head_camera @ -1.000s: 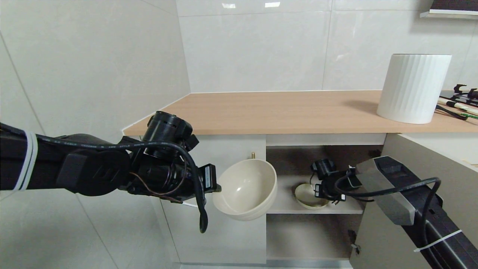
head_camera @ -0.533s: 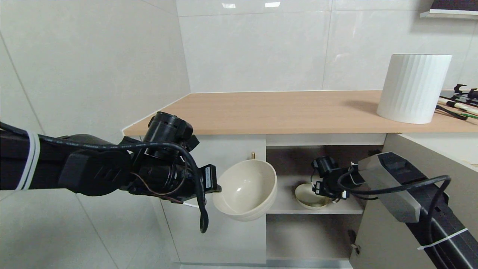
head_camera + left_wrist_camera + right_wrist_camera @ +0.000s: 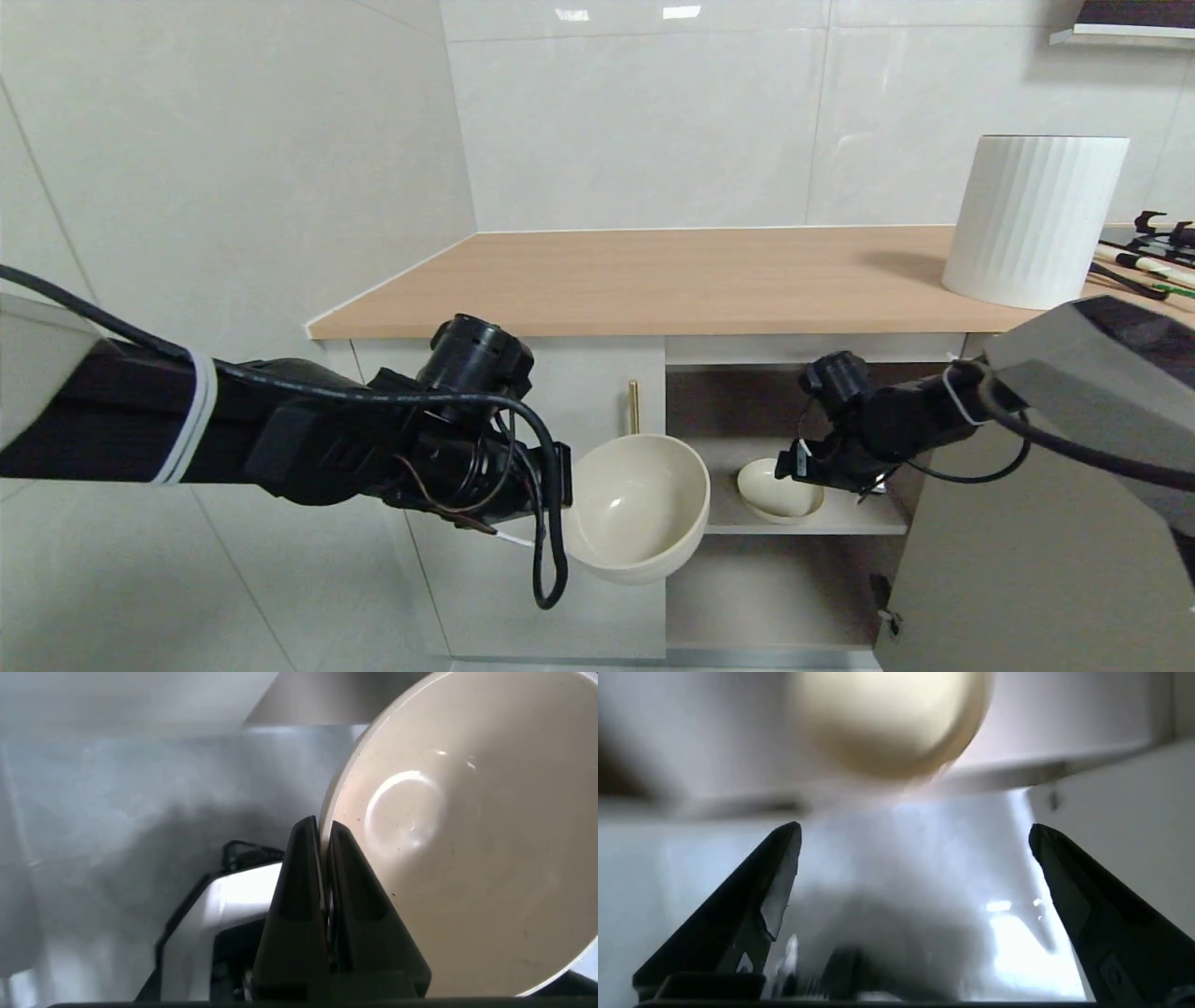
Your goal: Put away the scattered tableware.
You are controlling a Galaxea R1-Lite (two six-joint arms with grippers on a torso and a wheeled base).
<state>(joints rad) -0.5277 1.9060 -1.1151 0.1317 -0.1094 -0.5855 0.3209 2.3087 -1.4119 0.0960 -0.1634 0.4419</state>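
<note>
A large cream bowl [image 3: 639, 509] hangs in the air in front of the open cabinet, tilted with its hollow facing me. My left gripper [image 3: 563, 487] is shut on its rim; the left wrist view has both fingers [image 3: 304, 873] pinching the bowl's [image 3: 458, 831] edge. A small cream bowl [image 3: 780, 490] rests on the cabinet's middle shelf [image 3: 822, 525]. My right gripper [image 3: 810, 469] hovers just beside it, at the cabinet opening, open. In the right wrist view the gripper [image 3: 913, 840] is spread wide, holding nothing, and the small bowl [image 3: 887, 719] lies beyond it.
The cabinet's left door [image 3: 579, 392] is closed and carries a brass handle [image 3: 634, 406]; the right door [image 3: 1018, 560] swings open toward me. On the wooden counter [image 3: 700, 280] stand a white ribbed container [image 3: 1032, 219] and, at the far right, some utensils [image 3: 1148, 257].
My left arm has carried the large bowl down and to the right, toward the cabinet opening. My right arm has risen and drawn back from the small bowl, which stays on the shelf.
</note>
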